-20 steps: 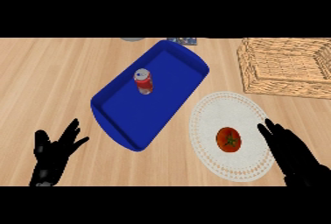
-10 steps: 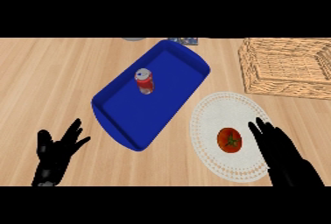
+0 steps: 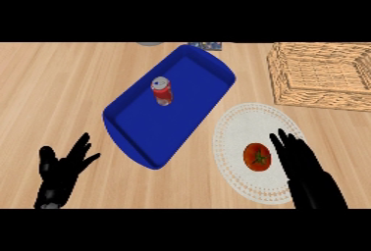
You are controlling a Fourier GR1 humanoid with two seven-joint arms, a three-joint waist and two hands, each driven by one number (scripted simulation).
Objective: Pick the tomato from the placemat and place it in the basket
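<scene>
Since the earlier frames the right hand has moved left across the placemat and now sits just beside the tomato, on its right; a second ago it was out at the mat's right edge. The tomato, tray, can and basket have not moved, and the left hand is where it was. The right hand is wide open, fingers straight and pointing up the view, holding nothing; whether its fingers touch the tomato cannot be told, though they look just apart from it. The left hand rests open at the lower left over the desk, fingers spread, holding nothing. The tomato lies on the placemat, about at the mat's middle, well apart from the basket at the upper right. The right hand covers the mat's lower right part. The basket is cut off by the right edge, and two small things at the top edge, by the tray's far end, are too cropped to make out.
</scene>
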